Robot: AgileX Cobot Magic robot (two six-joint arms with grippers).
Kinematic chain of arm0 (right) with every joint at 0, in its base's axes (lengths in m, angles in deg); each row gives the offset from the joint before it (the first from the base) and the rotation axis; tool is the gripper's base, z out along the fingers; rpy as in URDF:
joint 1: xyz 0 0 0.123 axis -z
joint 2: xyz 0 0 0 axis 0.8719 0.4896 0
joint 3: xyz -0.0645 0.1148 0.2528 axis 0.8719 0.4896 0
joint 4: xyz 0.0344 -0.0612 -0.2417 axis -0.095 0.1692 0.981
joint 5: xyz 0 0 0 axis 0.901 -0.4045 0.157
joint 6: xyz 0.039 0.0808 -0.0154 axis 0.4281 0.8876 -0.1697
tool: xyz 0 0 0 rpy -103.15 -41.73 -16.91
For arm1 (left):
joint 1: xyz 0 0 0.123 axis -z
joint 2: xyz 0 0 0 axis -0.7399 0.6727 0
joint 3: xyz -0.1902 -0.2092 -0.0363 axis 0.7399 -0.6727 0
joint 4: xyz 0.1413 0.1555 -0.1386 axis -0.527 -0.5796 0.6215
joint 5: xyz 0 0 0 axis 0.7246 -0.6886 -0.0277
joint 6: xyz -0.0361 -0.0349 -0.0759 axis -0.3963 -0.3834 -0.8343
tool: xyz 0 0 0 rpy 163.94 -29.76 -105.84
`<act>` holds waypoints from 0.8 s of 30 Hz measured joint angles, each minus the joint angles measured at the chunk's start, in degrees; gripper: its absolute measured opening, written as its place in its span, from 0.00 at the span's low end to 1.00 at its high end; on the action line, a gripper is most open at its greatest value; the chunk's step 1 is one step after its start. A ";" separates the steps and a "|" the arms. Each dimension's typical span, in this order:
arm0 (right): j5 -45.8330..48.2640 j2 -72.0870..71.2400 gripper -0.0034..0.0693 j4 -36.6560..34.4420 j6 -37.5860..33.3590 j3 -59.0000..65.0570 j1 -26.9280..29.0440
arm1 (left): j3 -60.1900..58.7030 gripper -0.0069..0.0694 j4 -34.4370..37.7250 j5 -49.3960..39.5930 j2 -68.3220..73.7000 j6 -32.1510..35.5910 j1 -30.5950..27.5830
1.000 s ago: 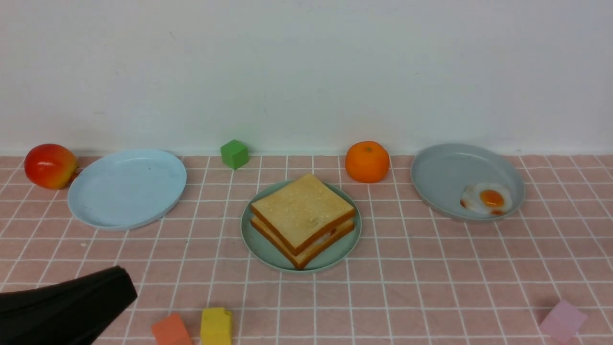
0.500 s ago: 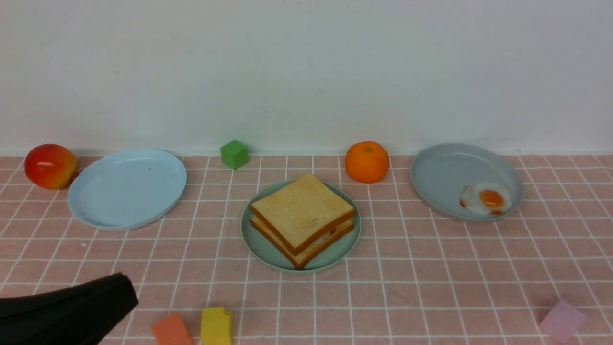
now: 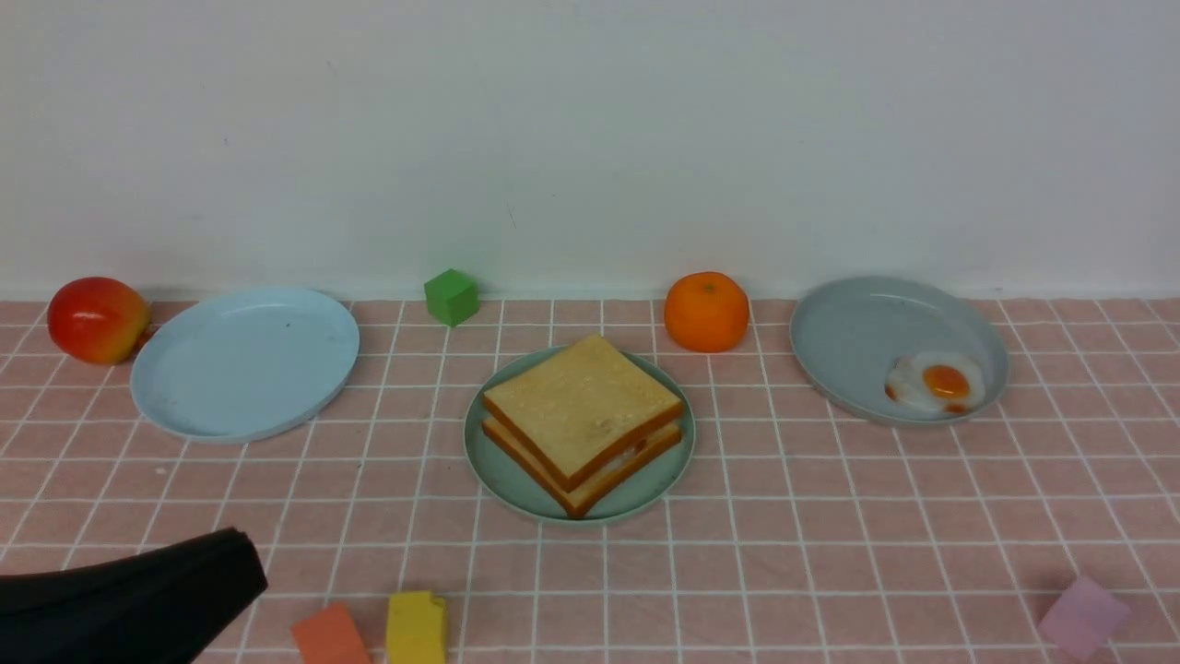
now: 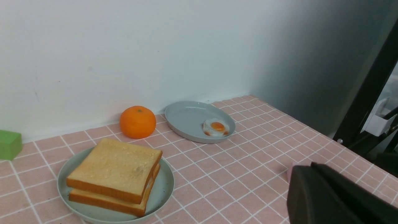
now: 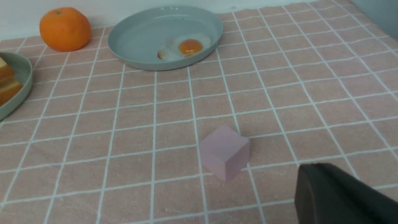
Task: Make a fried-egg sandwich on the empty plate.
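Both grippers apparently closed, empty.

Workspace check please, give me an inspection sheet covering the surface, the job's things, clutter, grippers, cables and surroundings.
Surface: pink checked tablecloth with white grid lines, flat.
Job's things: two toast slices stacked on the mint-green plate; a bit of white shows between them. A fried egg lies in the grey-blue plate.
Clutter: light blue plate, apple, orange, green cube, orange block, yellow block, pink cube.
Grippers: left gripper shut, holding nothing, near the front edge; right gripper shut, holding nothing, beside the pink cube.
Cables: nothing seen.
Surroundings: plain white wall; dark frame post at the table's right.
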 joint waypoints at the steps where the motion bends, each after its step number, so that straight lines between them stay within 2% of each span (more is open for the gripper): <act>1: -0.20 -0.51 0.03 -0.16 0.00 0.59 0.00 | 0.00 0.07 0.00 0.00 0.00 0.00 0.00; 14: -0.17 -0.93 0.03 -1.20 -0.31 0.59 0.00 | 0.00 0.08 0.00 -0.05 0.00 0.00 0.00; 24: -0.17 -0.93 0.03 -6.34 -7.89 0.59 0.00 | 0.00 0.09 0.00 -0.05 0.00 0.00 0.00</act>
